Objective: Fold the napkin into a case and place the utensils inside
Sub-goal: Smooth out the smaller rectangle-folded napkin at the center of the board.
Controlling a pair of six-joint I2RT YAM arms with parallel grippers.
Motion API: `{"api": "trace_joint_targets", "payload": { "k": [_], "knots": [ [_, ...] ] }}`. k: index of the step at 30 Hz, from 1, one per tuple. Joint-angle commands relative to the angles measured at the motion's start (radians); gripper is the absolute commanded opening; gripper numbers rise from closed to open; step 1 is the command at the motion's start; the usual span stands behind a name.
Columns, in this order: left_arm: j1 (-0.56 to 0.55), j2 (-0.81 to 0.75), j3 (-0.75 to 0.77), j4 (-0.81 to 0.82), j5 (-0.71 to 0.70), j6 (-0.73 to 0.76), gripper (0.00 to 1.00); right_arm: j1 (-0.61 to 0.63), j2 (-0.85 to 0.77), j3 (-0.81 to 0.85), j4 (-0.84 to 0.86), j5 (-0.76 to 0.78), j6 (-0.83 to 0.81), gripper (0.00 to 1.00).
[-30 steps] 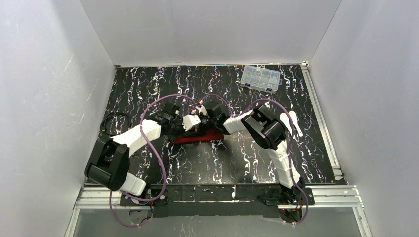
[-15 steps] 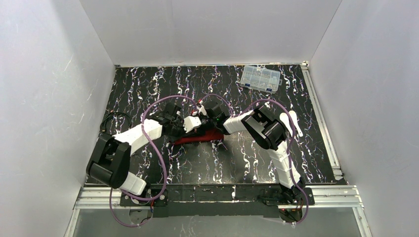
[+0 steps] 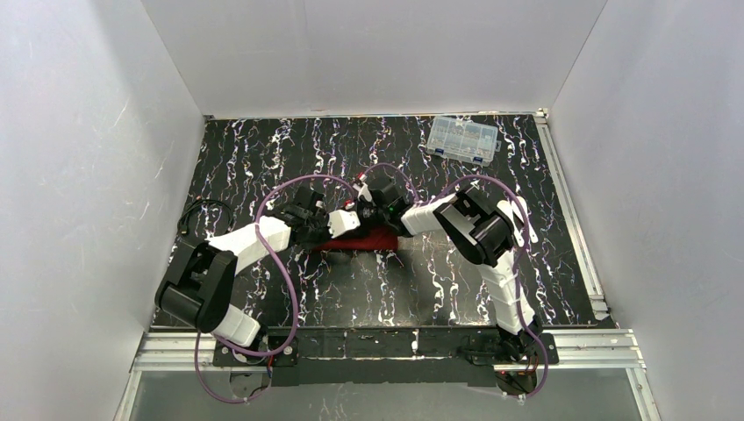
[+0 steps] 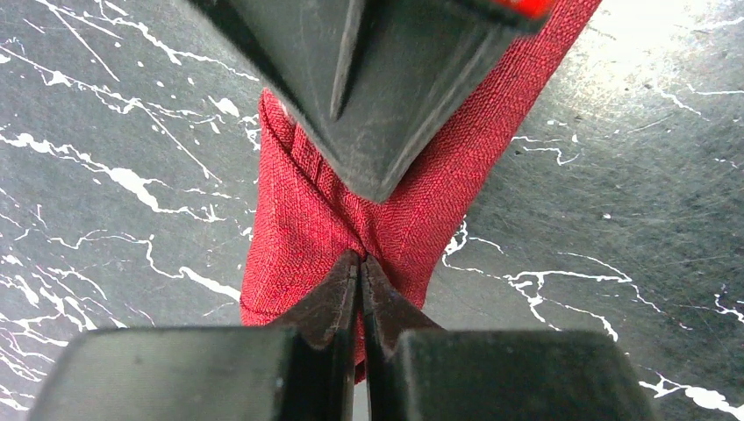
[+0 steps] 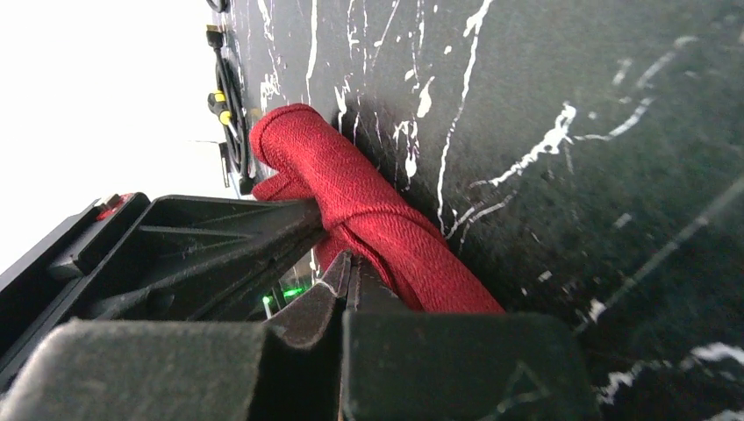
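The napkin (image 3: 368, 241) is a small bunched, layered deep red bundle on the black marbled table, between both arms. My left gripper (image 3: 349, 219) is shut, pinching a fold at the bundle's near end in the left wrist view (image 4: 359, 260); the cloth (image 4: 298, 219) stretches away under the right gripper's closed fingers (image 4: 377, 114). My right gripper (image 3: 370, 210) is shut on the cloth's edge in the right wrist view (image 5: 347, 263), with the red roll (image 5: 368, 210) beside it. The white utensils (image 3: 525, 219) lie to the right, partly hidden behind the right arm.
A clear plastic compartment box (image 3: 461, 139) sits at the far right. A black cable (image 3: 197, 215) lies at the left edge. Aluminium rails (image 3: 570, 210) border the table on the right and front. White walls enclose the table on three sides.
Both grippers have closed in a little over the red bundle. The right arm's elbow has swung right, covering more of the utensils. The bundle looks slightly flatter.
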Motion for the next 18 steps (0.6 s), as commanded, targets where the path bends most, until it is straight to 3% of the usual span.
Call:
{"api": "trace_joint_targets", "payload": {
  "k": [1,7,18],
  "knots": [
    [0.004,0.049,-0.054,-0.049,-0.023,0.012,0.00,-0.015,-0.064,-0.023,-0.007,-0.023,-0.032,0.01],
    [0.004,0.040,-0.056,-0.050,-0.012,0.006,0.00,-0.013,-0.046,-0.007,0.133,-0.068,0.064,0.01],
    [0.003,0.027,-0.046,-0.068,0.007,-0.006,0.00,-0.001,0.026,0.089,0.107,-0.031,0.092,0.01]
  ]
}}
